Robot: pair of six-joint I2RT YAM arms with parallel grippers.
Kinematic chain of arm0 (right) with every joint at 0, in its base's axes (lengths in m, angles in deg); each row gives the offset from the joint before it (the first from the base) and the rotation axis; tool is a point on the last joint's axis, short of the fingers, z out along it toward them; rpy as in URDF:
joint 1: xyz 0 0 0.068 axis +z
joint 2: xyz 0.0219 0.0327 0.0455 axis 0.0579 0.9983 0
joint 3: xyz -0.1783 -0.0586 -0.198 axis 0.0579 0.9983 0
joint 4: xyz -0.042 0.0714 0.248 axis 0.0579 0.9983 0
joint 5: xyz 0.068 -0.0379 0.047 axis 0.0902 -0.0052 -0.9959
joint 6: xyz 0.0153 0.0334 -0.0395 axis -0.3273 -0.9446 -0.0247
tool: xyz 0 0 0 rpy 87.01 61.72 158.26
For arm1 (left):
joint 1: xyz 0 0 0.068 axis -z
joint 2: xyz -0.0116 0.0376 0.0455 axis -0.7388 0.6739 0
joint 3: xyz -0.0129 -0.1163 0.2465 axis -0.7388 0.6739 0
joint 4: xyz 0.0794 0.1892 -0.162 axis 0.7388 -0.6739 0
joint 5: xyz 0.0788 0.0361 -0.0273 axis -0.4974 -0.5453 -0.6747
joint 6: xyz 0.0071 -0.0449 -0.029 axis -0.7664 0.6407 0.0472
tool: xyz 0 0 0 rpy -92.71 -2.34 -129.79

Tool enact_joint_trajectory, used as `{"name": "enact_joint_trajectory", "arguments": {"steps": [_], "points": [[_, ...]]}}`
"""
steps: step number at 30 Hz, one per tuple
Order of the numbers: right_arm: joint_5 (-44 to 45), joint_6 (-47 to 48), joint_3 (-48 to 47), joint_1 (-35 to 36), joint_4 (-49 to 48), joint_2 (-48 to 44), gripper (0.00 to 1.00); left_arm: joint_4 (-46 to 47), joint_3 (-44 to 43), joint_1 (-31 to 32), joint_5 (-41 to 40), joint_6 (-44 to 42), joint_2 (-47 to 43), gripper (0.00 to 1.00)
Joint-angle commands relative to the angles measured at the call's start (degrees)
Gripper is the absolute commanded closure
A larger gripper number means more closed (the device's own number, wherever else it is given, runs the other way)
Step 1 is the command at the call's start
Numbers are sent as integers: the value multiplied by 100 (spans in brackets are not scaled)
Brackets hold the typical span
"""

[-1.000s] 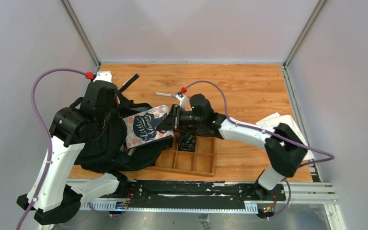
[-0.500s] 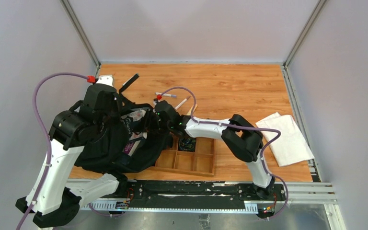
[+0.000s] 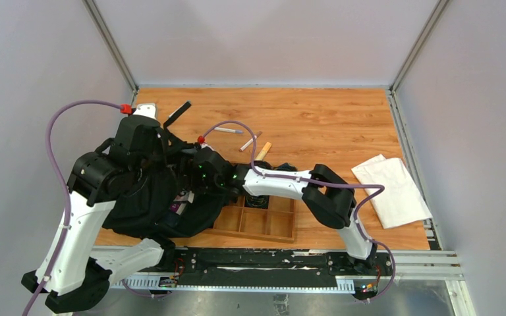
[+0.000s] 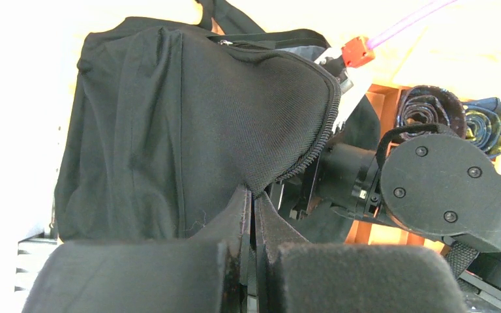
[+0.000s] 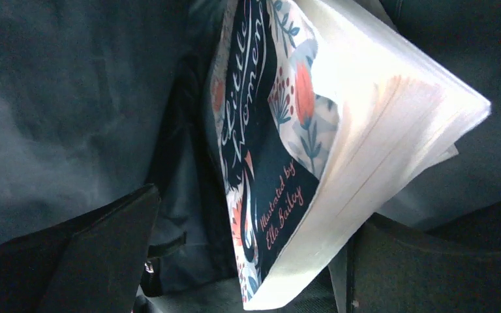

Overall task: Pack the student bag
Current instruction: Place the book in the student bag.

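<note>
1 student bag [image 4: 169, 130], black and floppy, slumped on the desk just left of the wooden tray [image 3: 280, 222], with its fabric touching that tray's left edge. The left pincer [image 4: 253, 195] has both fingers squeezed together on the bag's zipper rim and holds the mouth up. The right pincer [image 5: 254, 222] reaches across the tray's far-left corner and sits inside the bag. Its 2 fingers are spread apart with 1 book [image 5: 287, 150] between them, a floral "Little Women" cover standing on its corner, and the left finger is clear of the book. At the tray there are 2 dark rolled-up things [image 4: 430, 111]; can't tell which compartment. Beyond the tray lie 3 pens [image 3: 250, 141], apart from each other. Well to the tray's right is 1 folded white cloth [image 3: 390, 191].
</note>
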Motion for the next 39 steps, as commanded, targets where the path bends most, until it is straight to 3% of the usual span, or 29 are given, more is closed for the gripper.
{"name": "enact_joint_trajectory", "arguments": {"steps": [1,8,18,27,35,39], "points": [[-278,858,-122,58,413,-252,5,400,-26,-25,-67,-5,-66,100],[-454,1336,121,58,834,-603,6,404,-37,-25,-115,-31,-75,100],[-19,1863,415,43,1615,-1165,9,483,89,-26,-133,-71,-73,100],[-442,1819,498,48,1241,-1025,19,522,140,-25,-95,-80,-99,100],[-740,1866,-53,80,1384,-579,39,565,175,-25,-21,-75,-106,100],[-768,1794,1,84,1311,-506,41,565,175,-25,-37,-94,-121,100]]}}
